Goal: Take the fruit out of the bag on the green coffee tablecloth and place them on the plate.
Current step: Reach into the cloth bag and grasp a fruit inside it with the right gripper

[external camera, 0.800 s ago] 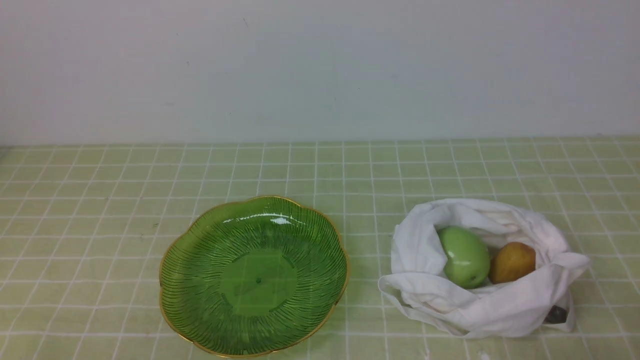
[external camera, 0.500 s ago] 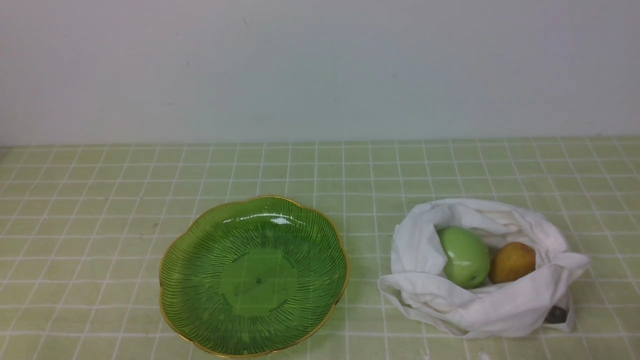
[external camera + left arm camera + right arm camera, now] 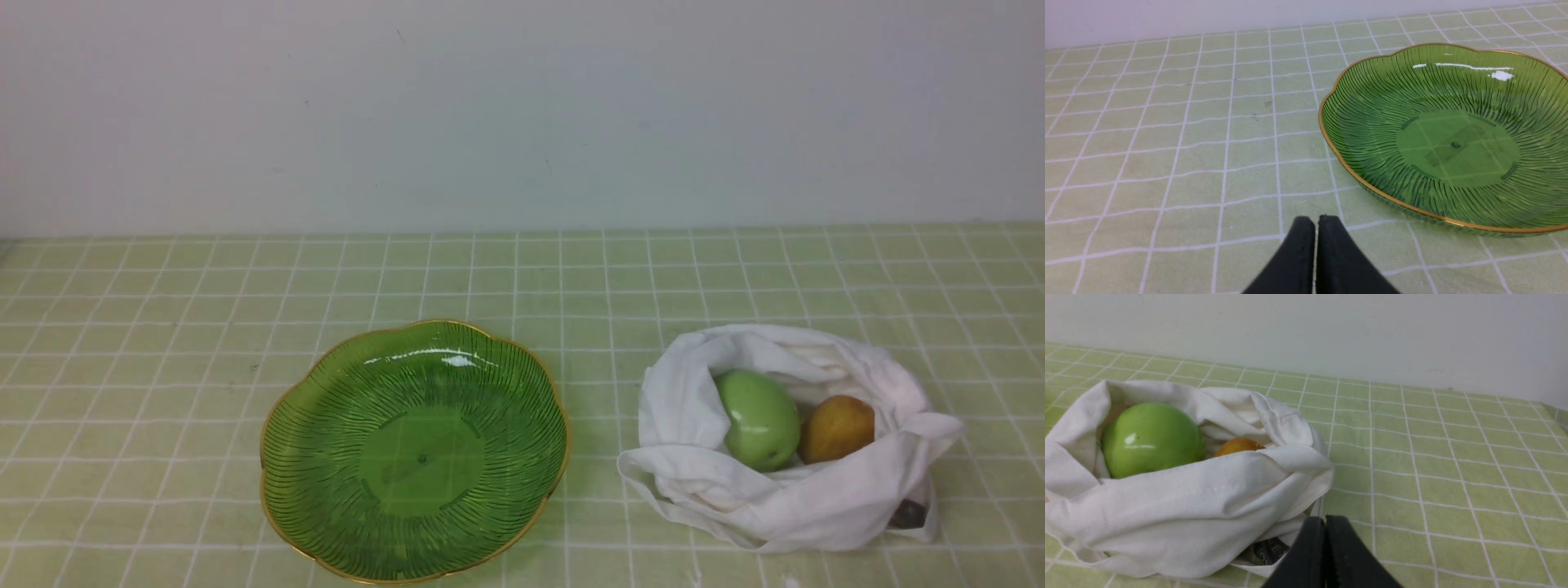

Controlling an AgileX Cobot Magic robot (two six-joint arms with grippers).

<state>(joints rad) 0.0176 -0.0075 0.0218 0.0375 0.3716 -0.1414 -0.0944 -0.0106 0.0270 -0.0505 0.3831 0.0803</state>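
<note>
Left gripper (image 3: 1316,220) low near plate (image 3: 1355,110), right gripper (image 3: 1325,521) clear of bag (image 3: 1188,506); both closed, empty.

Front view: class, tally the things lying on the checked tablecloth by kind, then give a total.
fruit: 2 (green fruit, yellow-brown fruit)
bag: 1
plate: 1
Total: 4

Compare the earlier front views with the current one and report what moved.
Nothing visibly changed. The green fruit and the yellow-brown fruit lie side by side in the open bag as before, the plate sits in the same spot with no fruit on it, and no arm has entered the front view.
</note>
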